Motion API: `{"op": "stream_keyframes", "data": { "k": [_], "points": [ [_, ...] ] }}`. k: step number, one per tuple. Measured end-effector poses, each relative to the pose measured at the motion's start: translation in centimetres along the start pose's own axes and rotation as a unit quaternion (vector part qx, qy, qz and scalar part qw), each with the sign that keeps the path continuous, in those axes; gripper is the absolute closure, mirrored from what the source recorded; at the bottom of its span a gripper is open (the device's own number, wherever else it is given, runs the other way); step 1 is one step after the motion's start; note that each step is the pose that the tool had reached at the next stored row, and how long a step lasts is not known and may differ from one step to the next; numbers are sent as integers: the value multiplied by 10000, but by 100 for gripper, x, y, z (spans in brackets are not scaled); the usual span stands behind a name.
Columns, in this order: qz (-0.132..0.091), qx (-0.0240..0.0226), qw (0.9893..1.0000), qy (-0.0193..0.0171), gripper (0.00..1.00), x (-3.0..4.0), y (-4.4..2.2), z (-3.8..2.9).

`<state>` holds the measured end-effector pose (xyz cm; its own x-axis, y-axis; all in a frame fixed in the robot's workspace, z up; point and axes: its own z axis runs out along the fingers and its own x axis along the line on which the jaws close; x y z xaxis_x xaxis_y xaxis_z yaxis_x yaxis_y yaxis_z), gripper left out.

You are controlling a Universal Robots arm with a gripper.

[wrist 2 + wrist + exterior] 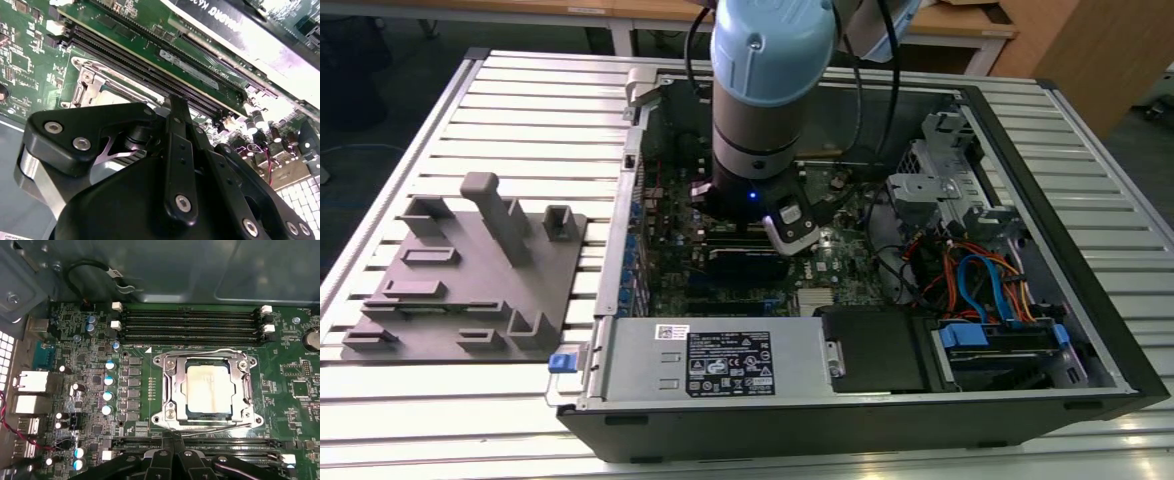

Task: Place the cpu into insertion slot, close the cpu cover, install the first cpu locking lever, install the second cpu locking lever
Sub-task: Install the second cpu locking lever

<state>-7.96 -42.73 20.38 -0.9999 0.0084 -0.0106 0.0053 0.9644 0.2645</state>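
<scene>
The cpu (209, 390), a dull silver square, lies flat in the insertion slot (159, 361) on the green board. The cpu cover (172, 390), a silvery frame with a window, lies down around the chip. One thin wire lever (200, 350) runs along the cover's side towards the far memory slots, and a second lever (215, 427) runs along the side nearest my gripper. My gripper (172, 439) is shut, its joined tips right at this second lever's end. In the second wrist view my gripper (175, 102) reaches beside the cover (92, 85). The arm (767, 100) stands inside the open case.
Long black memory slots (190, 320) flank the socket on one side and more memory slots (225, 444) lie on the other. Capacitors (109, 380) stand beside it. A grey fixture plate (467, 280) sits at the exterior view's left; the power supply (707, 365) and cabled drive cage (987, 290) crowd the case.
</scene>
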Motion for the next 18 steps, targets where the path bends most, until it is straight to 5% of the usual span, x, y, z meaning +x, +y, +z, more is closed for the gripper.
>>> {"op": "stream_keyframes", "data": {
  "k": [18],
  "points": [
    [0,-32,10000,0,89,32,-12,45]
  ]
}}
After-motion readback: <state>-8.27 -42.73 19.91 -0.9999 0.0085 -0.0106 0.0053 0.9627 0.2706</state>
